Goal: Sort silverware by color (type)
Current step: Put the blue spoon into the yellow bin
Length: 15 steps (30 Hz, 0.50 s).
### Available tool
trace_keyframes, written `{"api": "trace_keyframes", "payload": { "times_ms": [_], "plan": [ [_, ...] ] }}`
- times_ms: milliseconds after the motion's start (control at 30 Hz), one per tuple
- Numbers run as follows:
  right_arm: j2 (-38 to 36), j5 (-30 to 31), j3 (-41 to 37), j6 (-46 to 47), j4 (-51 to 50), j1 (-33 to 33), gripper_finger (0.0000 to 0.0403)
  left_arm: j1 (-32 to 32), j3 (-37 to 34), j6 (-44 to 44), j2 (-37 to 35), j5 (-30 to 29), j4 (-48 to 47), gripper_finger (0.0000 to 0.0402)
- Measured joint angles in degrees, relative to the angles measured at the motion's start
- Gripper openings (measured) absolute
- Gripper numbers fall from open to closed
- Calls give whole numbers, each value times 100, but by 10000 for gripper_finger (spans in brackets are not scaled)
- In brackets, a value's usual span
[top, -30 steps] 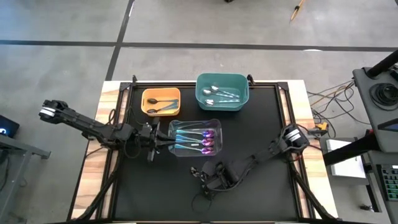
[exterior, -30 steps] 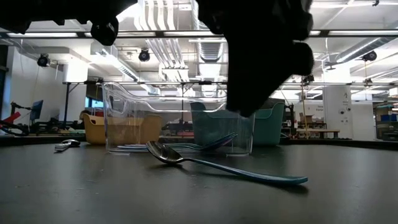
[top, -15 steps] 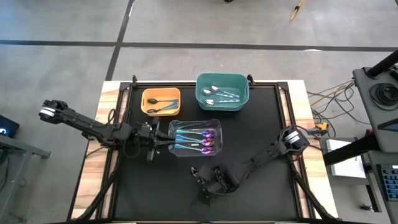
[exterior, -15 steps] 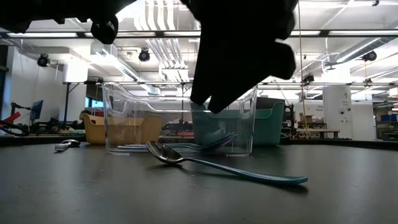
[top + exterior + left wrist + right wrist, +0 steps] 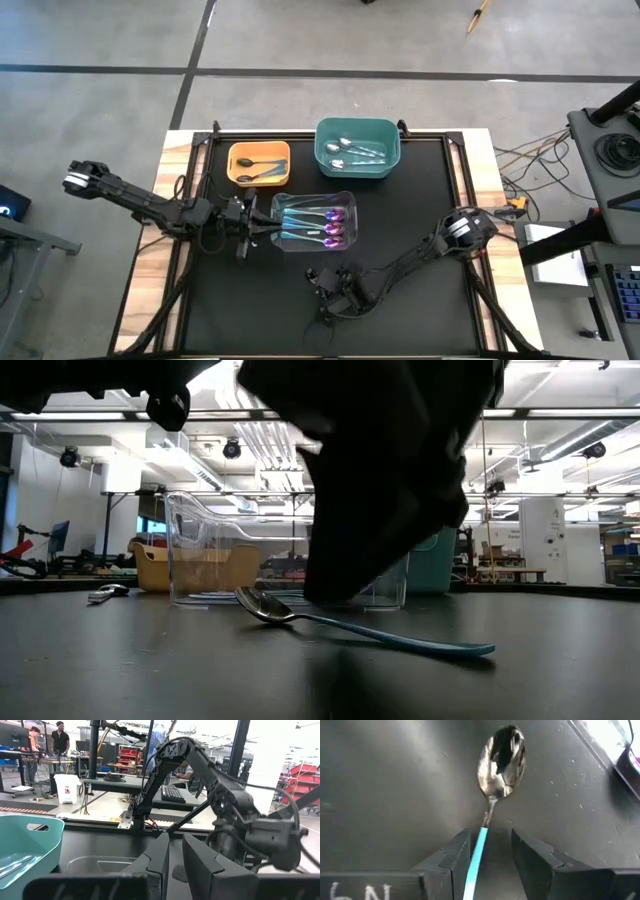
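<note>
Bins [image 5: 356, 147]: three. Loose spoons [image 5: 360, 628] on mat: two. Binned spoons: roughly ten, count uncertain where they overlap.

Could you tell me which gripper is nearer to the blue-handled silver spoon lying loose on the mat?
Right. The right gripper hangs over the silver spoon, fingers open astride its handle; the left gripper waits beside the clear bin.

Robotics lab/workshop: exposed ceiling ducts [image 5: 262, 435] & strip lights above the tabletop [image 5: 150, 670]; workbenches w/ keyboard [image 5: 173, 793], red parts bins [image 5: 134, 755], people [image 5: 60, 741] standing beyond it.
</note>
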Motion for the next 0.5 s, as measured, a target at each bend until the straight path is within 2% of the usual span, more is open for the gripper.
{"api": "trace_keyframes", "payload": {
  "times_ms": [500],
  "plan": [
    [310, 265, 12, -122, 3, 20, 134, 0, 0, 0, 4, 0, -13, 37]
  ]
}}
